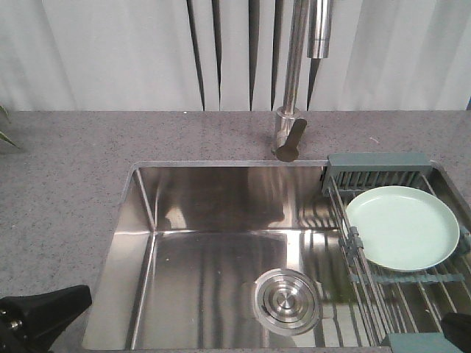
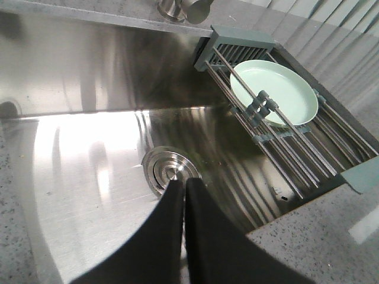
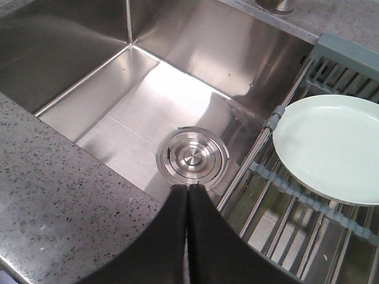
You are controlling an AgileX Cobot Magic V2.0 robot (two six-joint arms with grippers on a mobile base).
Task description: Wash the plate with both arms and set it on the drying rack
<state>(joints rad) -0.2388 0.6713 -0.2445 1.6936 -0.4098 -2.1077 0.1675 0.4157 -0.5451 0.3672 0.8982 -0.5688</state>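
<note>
Curtain (image 1: 110, 51) only in front view; plate (image 1: 402, 226) on drying rack (image 1: 383, 287).

Mint-green plate (image 1: 402, 226), grey-green drying rack (image 1: 379, 170), speckled grey counter (image 1: 66, 184)

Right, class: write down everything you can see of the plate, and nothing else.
The plate is round, plain and pale mint green, with a low raised rim and a smooth, slightly glossy face. It looks like plastic or glazed ware. It lies face up, empty, on the steel wires of the drying rack over the sink's right side, near the slotted caddy. Neither gripper touches it.
</note>
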